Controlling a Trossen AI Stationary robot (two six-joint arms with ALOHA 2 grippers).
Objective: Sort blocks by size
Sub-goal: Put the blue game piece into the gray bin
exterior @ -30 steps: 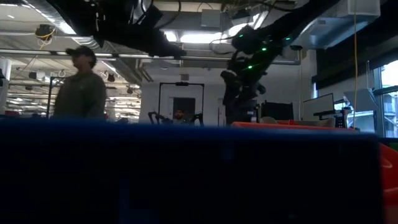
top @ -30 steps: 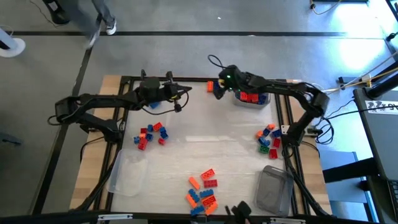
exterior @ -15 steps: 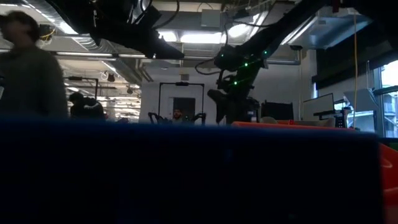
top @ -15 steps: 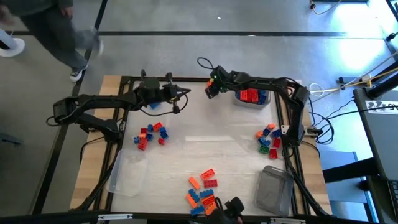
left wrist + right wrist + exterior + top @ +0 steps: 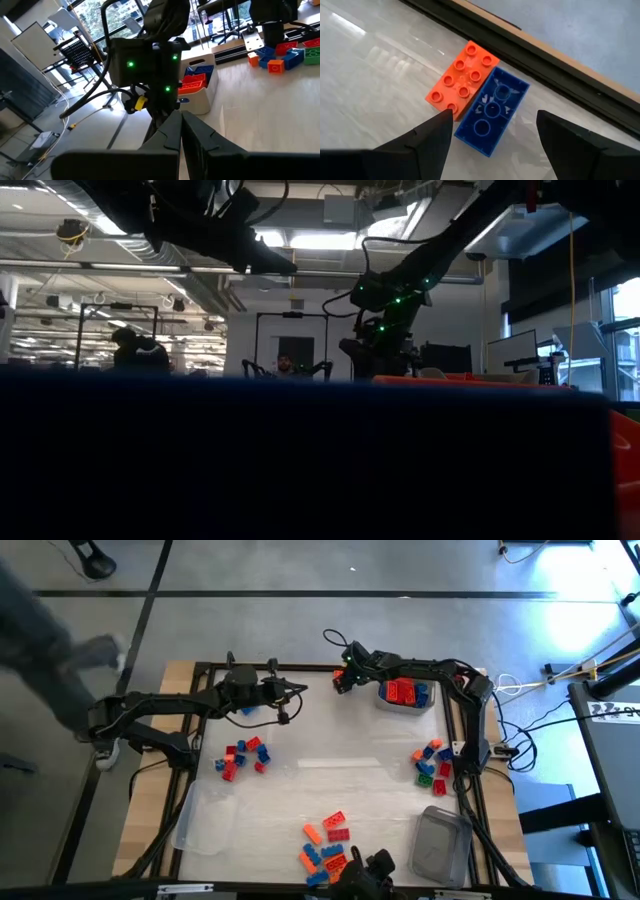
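The right gripper [image 5: 492,132] is held wide open over an orange block [image 5: 462,80] and blue block [image 5: 492,110], touching side by side by the table's far edge. Step judged: pick approach; descent and closure are needed. The left gripper [image 5: 181,131] is shut, empty.

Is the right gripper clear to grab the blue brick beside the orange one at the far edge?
Probably yes: the right gripper is open above the blue brick, nothing between, though the orange brick touches its side.
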